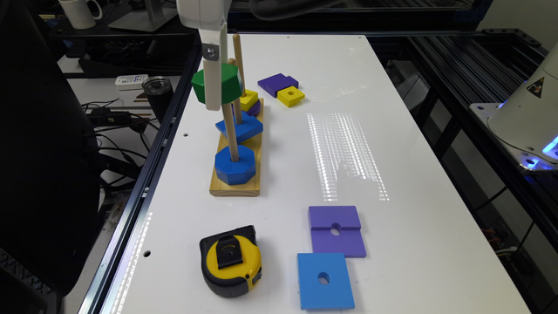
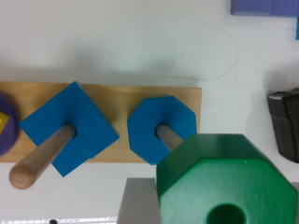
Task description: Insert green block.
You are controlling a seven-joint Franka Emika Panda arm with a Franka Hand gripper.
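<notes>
White and long, the claw [image 1: 212, 93] hangs down from the arm and grips the green block [image 1: 218, 83], holding it in the air above the wooden base [image 1: 235, 185]. In the wrist view a grey finger [image 2: 136, 201] presses flat against one side of the green block [image 2: 227, 179], whose round centre hole faces the camera. The block sits at about the height of the peg tops, apart from every piece on the base below it.

Under it stands the nearest peg [image 1: 230, 128], rising through the blue octagonal block [image 1: 235, 164], which rests flat on the end of the base closest to the tabletop's [image 1: 392, 131] near edge. In the wrist view the green block overlaps that peg's upper part, and its hole lies off to one side of the peg. The next peg along carries a blue square block [image 1: 239, 127], tilted and turned cornerwise. A third, taller peg [image 1: 238, 61] at the far end of the base holds a yellow piece [image 1: 248, 99] on a purple one [image 1: 255, 107].

Out on the tabletop, a purple block [image 1: 277, 83] and a small yellow block [image 1: 290, 96] touch each other near the far end of the base. Toward the near edge lie a purple square block [image 1: 336, 231], a blue square tile [image 1: 324, 281] just beside it, and a yellow-and-black tape measure [image 1: 231, 266].
</notes>
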